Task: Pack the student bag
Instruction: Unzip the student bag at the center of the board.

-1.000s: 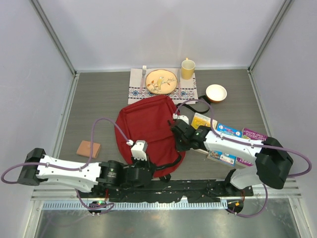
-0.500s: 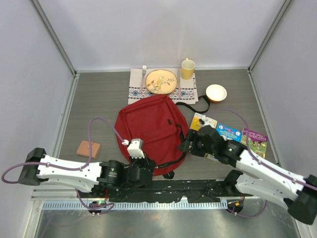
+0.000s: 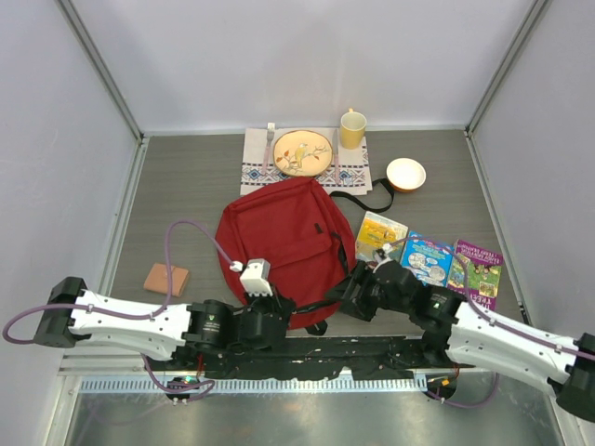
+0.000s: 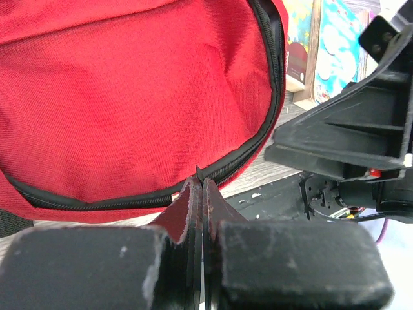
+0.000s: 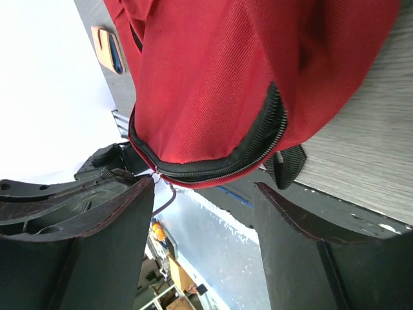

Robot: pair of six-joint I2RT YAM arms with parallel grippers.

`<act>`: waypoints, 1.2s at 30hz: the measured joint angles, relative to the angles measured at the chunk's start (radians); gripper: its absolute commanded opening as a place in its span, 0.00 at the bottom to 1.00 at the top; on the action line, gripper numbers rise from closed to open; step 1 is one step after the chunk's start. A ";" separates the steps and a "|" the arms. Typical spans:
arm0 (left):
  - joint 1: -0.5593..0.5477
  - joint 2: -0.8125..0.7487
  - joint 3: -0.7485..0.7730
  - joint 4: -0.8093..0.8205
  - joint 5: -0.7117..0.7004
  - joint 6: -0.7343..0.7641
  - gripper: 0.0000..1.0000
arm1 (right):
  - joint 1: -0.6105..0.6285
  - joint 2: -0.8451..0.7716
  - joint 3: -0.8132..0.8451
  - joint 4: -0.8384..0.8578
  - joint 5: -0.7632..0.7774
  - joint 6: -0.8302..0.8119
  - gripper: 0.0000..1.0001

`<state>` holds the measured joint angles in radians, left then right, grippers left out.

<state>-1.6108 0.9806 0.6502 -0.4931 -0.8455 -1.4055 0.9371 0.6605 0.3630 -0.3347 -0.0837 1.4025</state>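
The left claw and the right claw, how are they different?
The left claw is squeezed shut with no gap, while the right claw is wide open. The left claw's tips sit right at the black zipper of the student bag. The right claw grips nothing, and the bag's corner shows in its gap. Both claws are dark, and both are by the near edge of the bag.
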 measured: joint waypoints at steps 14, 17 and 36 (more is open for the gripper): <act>0.000 0.041 0.006 0.031 0.008 0.068 0.00 | 0.115 0.307 -0.002 0.315 0.117 0.124 0.01; 0.000 0.020 0.006 0.005 0.008 0.053 0.00 | 0.099 0.285 -0.017 0.338 0.127 0.129 0.01; 0.053 -0.158 -0.004 -0.463 -0.061 -0.323 0.00 | -0.092 0.107 0.061 0.021 0.141 -0.148 0.01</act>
<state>-1.5581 0.8230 0.6464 -0.9558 -0.9070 -1.7290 0.8448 0.7673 0.4240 -0.3141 0.0574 1.2545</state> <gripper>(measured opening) 0.009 0.072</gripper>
